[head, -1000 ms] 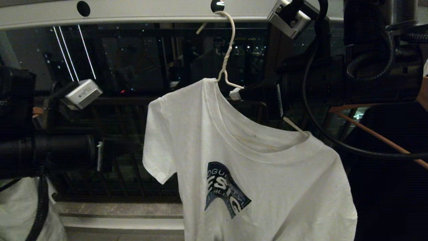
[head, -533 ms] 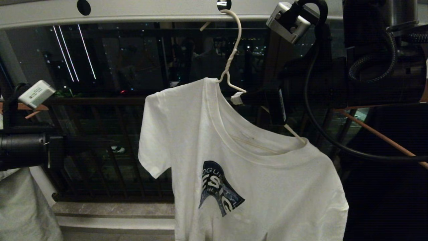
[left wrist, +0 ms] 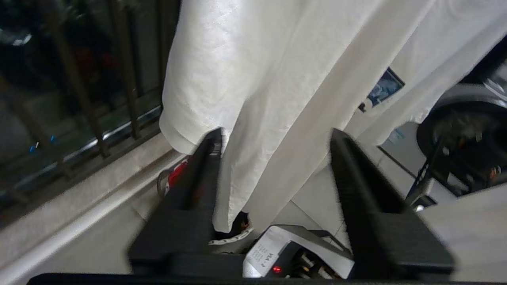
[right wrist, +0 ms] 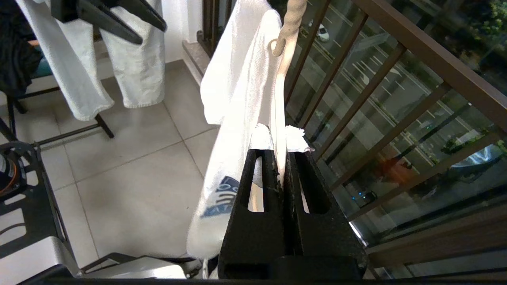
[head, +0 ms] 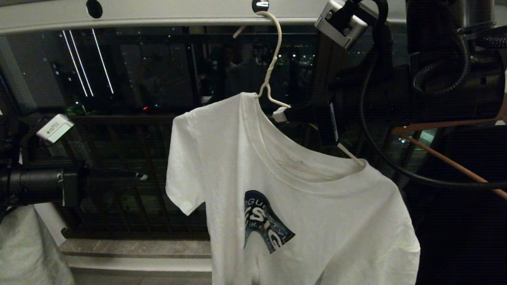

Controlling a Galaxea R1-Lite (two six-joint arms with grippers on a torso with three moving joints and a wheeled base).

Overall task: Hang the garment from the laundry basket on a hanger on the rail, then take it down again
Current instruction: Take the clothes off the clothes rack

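Now the left gripper (left wrist: pixel 273 138) stands open, its two black fingers (left wrist: pixel 206 158) spread with the shirt (head: pixel 301 198) hanging just beyond them. A second ago it sat closer in at nine o'clock of the head view; since then the left arm has drawn back toward the frame's edge and the jaws have parted. I read that as a release of the sleeve side, so the hanging half looks done and the take-down comes next.

Further in, the right gripper (right wrist: pixel 280 136) is clenched on the hanger (head: pixel 273 67) wire just below the twisted neck, at two o'clock of the collar. That arm reaches in level from three o'clock and has barely moved.

Beyond, the hanger's hook sits in a hole of the rail (head: pixel 166 14) at twelve o'clock, and the shirt drapes from it, tilted down to the right. No basket is in view.
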